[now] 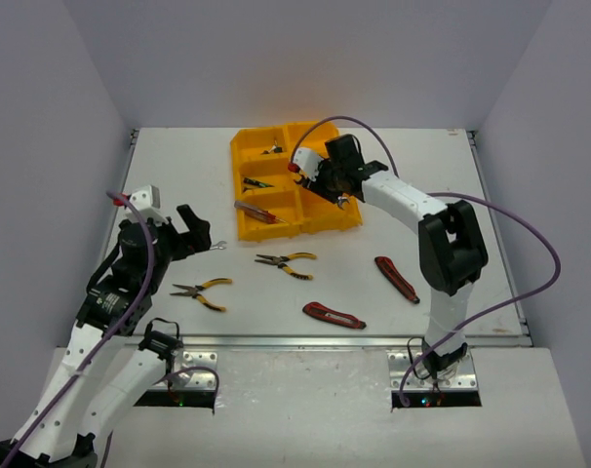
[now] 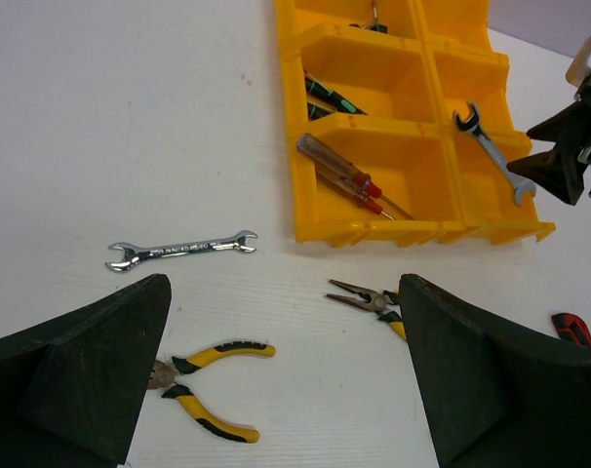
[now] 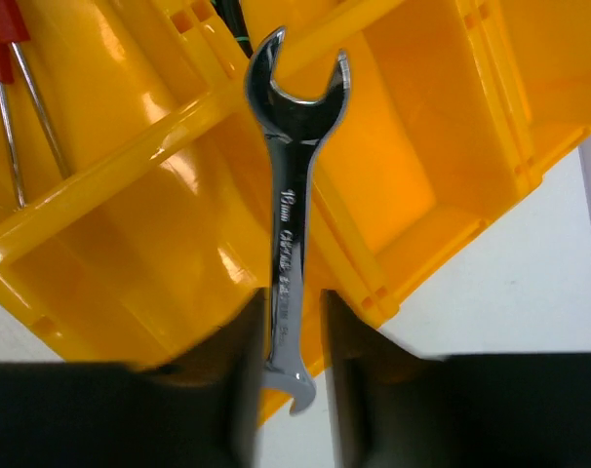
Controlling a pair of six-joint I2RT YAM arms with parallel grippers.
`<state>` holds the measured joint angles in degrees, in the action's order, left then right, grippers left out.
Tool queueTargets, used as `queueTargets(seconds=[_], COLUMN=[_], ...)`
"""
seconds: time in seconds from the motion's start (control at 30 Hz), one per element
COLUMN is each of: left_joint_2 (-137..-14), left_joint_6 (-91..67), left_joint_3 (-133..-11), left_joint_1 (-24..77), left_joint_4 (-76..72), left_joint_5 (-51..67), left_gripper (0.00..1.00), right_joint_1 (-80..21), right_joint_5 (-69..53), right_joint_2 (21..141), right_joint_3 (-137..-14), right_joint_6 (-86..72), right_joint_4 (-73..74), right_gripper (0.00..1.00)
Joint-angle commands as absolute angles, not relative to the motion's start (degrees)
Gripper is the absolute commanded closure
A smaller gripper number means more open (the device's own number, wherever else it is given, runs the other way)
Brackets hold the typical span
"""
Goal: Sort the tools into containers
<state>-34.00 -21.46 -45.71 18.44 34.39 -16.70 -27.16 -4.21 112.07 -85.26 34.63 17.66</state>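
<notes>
R gripper (image 3: 294,322) sits at the near-right end of the yellow tray (image 3: 178,127) w/ a silver wrench (image 3: 294,224) between its fingers, head lying across a divider; can't tell if it's actually pinched tbh; L gripper (image 2: 284,292) spread wide, nothing in it, above the table (image 2: 130,117) near a 2nd wrench (image 2: 181,249) & pliers (image 2: 213,390)

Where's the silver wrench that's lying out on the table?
In the left wrist view the wrench lies flat on the table, left of the yellow tray and just beyond the nearest yellow-handled pliers.
</notes>
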Motion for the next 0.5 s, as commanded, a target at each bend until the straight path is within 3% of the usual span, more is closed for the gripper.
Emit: queueTargets(seconds=[0.0,0.13,0.17,0.2,0.23,0.3,0.47], left_joint_2=[-37.63,-40.75,-41.22,-41.88,-42.92,-44.38,-57.47], left_joint_6=[-21.96,-24.14,-25.35,-27.63,-31.86,-37.52,-56.97], left_joint_3=[-46.90,-48.12,-48.49,-48.97,-49.13,-48.61,-50.52], left_joint_1=[18.81,18.81,18.81,18.81,18.81,18.81,16.94], left_joint_4=[33.12,35.04,35.59,36.85,37.61,37.41,43.12], left_joint_5=[-20.08,-23.95,-25.20,-27.72,-28.97,-28.74,-29.44], left_gripper=[0.00,0.00,0.00,0.00,0.00,0.00,0.00], right_joint_1=[-27.44,-27.51,-27.51,-27.51,-27.45,-27.54,-27.60], right_joint_5=[-6.37,-7.24,-6.86,-6.20,-5.68,-3.81,3.49], right_joint_2=[107.58,103.68,102.58,100.66,99.38,97.15,87.95], right_joint_3=[-83.21,-81.24,-80.81,-80.38,-80.25,-80.59,-78.42], right_joint_6=[33.64,33.11,32.87,32.21,30.04,25.24,-4.98], right_joint_4=[12.35,11.56,11.20,10.78,10.70,11.28,17.56], right_gripper=[0.39,0.34,0.28,0.09,0.02,0.01,0.01])
